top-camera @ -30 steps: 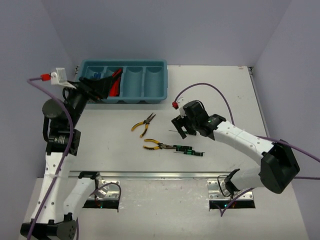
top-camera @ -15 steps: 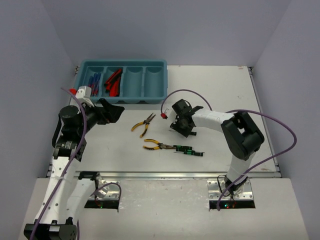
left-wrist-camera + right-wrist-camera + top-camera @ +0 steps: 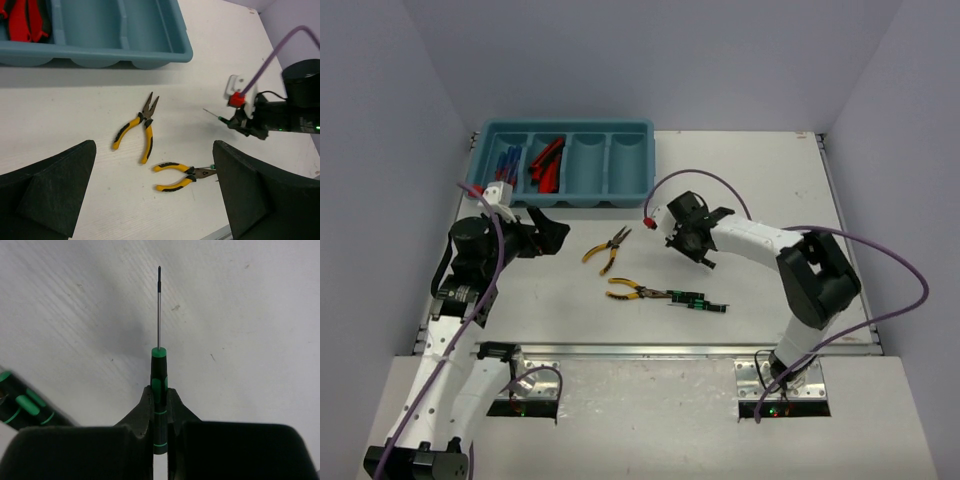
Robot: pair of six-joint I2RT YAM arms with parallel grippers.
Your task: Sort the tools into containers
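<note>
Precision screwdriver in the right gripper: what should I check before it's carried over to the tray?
1. Right gripper shut on the precision screwdriver by its handle: ok.
2. Screwdriver lifted off the table: cannot tell.
3. Shaft straight, pointing ahead of the fingers: ok.
4. Free compartment in the tray: ok, the two right-hand ones look empty.
5. Left gripper open, holding nothing, apart from the tray: ok.
6. Nothing left to sort: not ok, pliers lie on the table.
</note>
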